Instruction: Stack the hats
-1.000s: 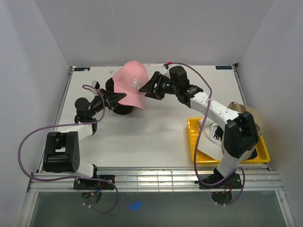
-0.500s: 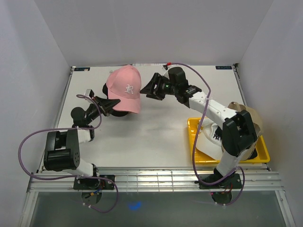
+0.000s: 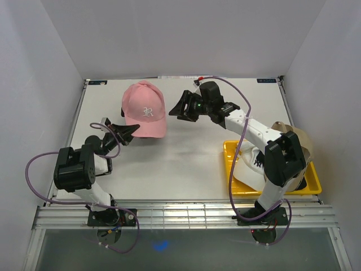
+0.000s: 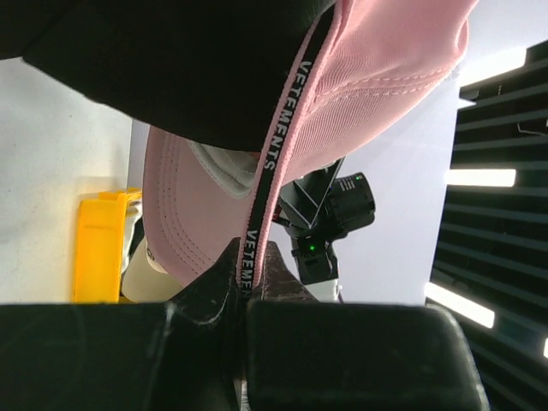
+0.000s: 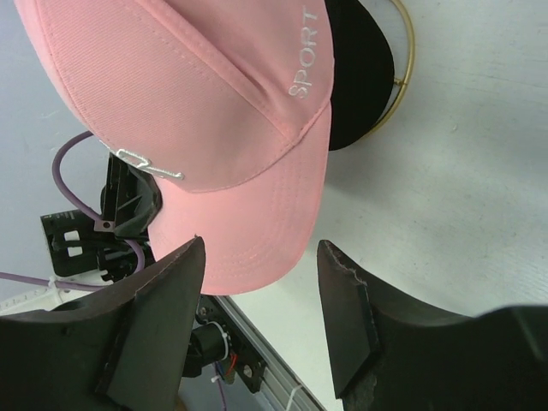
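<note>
Left wrist view: left pincer [image 4: 248, 287] clamped on pink hat [image 4: 377, 86] rim, over black hat [image 4: 171, 68]; right pincer [image 5: 261, 257] agape, empty. Settle crown squarely, brims aligned.

- Bright, even overhead light; soft, faint shadows on the white tabletop [image 3: 192, 158].
- Left wrist view: left claw [image 4: 248, 287] dark, blurred; light strips [image 4: 497, 176] glare.
- Top view sharp.
</note>
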Action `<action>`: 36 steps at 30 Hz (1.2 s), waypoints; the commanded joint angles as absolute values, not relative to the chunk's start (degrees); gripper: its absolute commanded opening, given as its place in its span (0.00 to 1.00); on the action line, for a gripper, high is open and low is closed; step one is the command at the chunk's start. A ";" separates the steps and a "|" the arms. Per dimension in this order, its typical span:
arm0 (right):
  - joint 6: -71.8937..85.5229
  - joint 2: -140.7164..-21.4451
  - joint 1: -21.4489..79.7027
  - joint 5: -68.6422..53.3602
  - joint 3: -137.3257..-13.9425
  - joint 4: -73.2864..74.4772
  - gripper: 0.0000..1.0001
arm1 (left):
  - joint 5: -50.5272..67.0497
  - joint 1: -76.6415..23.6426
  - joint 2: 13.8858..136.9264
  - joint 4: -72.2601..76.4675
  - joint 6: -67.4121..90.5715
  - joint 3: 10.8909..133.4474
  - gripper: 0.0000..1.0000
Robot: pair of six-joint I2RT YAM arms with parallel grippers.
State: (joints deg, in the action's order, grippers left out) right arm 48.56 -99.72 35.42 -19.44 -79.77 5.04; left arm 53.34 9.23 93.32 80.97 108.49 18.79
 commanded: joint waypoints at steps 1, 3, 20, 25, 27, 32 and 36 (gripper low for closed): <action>45.53 -99.41 35.51 -17.76 -79.72 6.33 0.61 | 54.76 10.37 96.41 94.64 111.71 15.74 0.00; 44.65 -99.32 35.42 -17.49 -79.63 7.12 0.61 | 54.67 10.63 97.90 96.41 112.23 14.94 0.00; 40.61 -99.58 35.42 -15.82 -79.80 10.19 0.62 | 55.55 12.22 103.97 96.15 109.78 11.43 0.00; 39.46 -99.67 35.42 -15.03 -79.89 11.25 0.62 | 56.42 12.39 105.29 95.45 109.25 11.95 0.01; 38.94 -99.67 35.42 -14.86 -79.89 11.51 0.64 | 56.86 12.39 105.56 95.19 108.99 12.30 0.10; 37.71 -100.46 35.42 -14.59 -81.91 13.18 0.66 | 58.18 12.31 104.51 94.84 108.90 12.92 0.43; 36.83 -101.69 35.42 -14.76 -84.37 14.50 0.71 | 59.32 12.39 102.75 92.82 107.85 13.53 0.55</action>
State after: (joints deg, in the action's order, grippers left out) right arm 38.79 -100.88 35.42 -15.27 -81.06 13.69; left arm 56.27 11.94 103.44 81.78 108.22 14.35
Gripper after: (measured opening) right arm 0.700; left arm 0.538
